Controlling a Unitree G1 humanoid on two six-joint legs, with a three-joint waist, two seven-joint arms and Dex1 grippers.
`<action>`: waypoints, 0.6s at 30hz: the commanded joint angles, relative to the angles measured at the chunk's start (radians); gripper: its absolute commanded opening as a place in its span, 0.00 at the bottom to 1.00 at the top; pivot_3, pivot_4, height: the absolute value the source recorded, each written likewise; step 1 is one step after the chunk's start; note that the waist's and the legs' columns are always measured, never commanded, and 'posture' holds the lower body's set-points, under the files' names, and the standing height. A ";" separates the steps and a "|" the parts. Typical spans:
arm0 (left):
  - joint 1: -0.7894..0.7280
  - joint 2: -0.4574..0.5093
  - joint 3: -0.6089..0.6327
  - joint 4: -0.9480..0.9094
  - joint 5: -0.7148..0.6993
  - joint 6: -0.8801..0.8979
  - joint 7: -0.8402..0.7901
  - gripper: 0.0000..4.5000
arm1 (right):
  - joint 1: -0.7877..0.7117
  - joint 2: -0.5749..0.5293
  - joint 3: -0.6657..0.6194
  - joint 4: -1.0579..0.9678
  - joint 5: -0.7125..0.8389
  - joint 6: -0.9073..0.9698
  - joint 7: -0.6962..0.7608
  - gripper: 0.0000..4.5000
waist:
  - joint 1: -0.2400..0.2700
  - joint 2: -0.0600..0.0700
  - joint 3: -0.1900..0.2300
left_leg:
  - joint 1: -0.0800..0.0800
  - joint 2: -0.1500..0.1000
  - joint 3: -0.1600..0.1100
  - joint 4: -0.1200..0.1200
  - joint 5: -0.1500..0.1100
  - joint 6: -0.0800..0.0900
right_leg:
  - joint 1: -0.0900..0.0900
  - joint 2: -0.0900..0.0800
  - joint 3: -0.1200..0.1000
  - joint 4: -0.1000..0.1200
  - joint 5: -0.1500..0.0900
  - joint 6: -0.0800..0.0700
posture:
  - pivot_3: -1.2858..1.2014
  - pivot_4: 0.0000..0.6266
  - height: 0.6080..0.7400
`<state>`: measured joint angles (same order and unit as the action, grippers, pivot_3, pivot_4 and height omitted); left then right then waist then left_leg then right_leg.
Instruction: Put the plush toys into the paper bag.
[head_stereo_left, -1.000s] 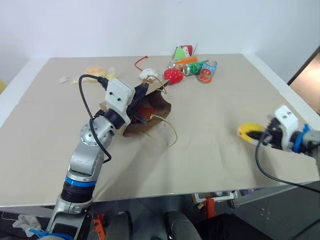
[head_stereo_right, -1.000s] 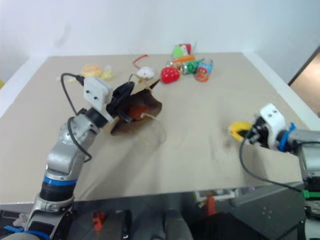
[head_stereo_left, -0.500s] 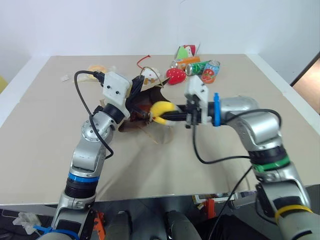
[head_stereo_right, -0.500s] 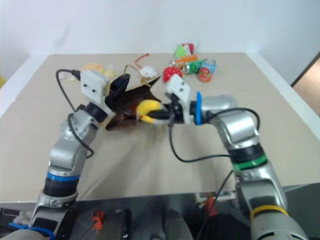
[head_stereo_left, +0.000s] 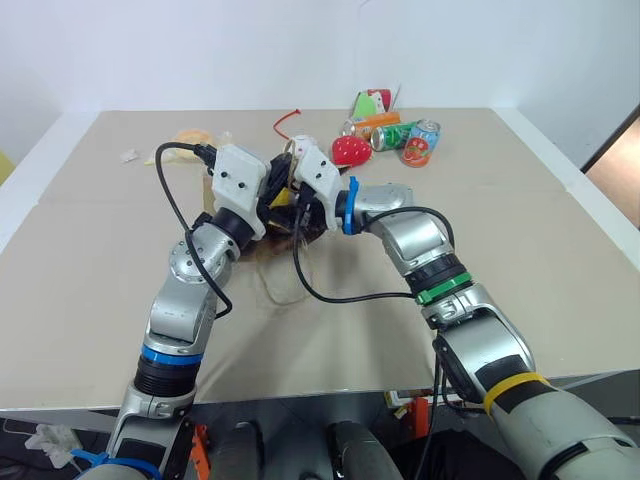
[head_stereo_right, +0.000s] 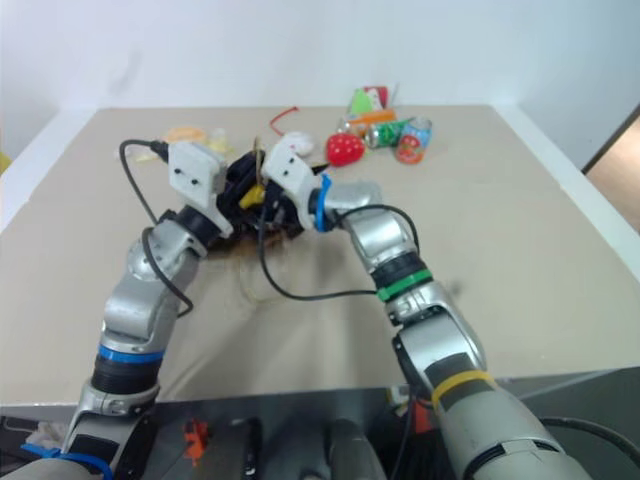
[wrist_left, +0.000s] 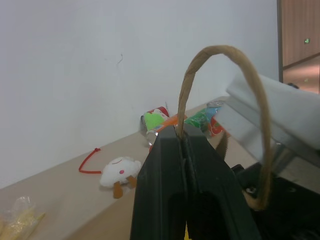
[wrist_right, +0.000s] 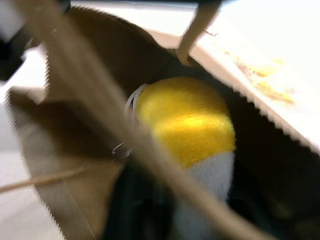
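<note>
Paper bag (head_stereo_left: 300, 228) lies mid-tabletop (head_stereo_left: 500, 230), its handle (wrist_left: 225, 90) clamped in the closed left pincer (wrist_left: 184, 145). Yellow plush toy (wrist_right: 187, 122) sits inside the bag; right pincer is partly open.

Yellow-white plush toy (wrist_right: 187, 130), inside brown paper bag (wrist_right: 60, 150)

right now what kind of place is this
Probably a robot test bench, not a home: a tan cloth-covered table against a bare white wall, scattered with printed drink cans and a red strawberry plush toy.
</note>
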<state>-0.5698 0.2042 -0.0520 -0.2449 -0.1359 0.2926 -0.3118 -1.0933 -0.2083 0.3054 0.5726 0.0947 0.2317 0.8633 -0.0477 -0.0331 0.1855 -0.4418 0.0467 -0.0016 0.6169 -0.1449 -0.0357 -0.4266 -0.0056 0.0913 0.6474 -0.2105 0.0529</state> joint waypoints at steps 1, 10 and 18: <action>-0.010 0.000 0.003 -0.046 0.003 0.002 0.008 0.00 | -0.032 -0.014 -0.052 -0.039 0.005 -0.028 0.003 0.59 | 0.000 0.000 0.000 | 0.000 0.000 0.000 0.000 0.000 0.000 | 0.000 0.000 0.000 0.000 0.000 0.000 | 0.52 0.24 1.00; -0.010 0.003 0.008 -0.028 -0.001 0.002 0.003 0.00 | 0.054 -0.093 -0.087 -0.284 0.024 0.091 0.021 0.99 | -0.001 0.000 0.000 | 0.000 0.000 0.000 -0.001 0.000 0.000 | 0.000 0.000 0.000 0.000 0.000 -0.001 | 0.52 0.24 1.00; -0.026 0.007 0.013 -0.011 -0.005 0.001 -0.006 0.00 | 0.104 -0.180 -0.145 -0.387 0.033 0.185 0.015 0.99 | 0.000 0.000 0.000 | 0.000 0.000 0.000 0.000 0.000 0.000 | 0.000 0.000 0.000 0.000 0.000 -0.001 | 0.52 0.24 1.00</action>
<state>-0.5704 0.2074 -0.0487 -0.2435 -0.1373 0.3041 -0.3160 -0.9899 -0.3610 0.2083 0.2417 0.1061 0.3985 0.8784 -0.0477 -0.0331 0.1855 -0.4415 0.0465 -0.0013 0.6166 -0.1449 -0.0358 -0.4267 -0.0060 0.0916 0.6475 -0.2109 0.0520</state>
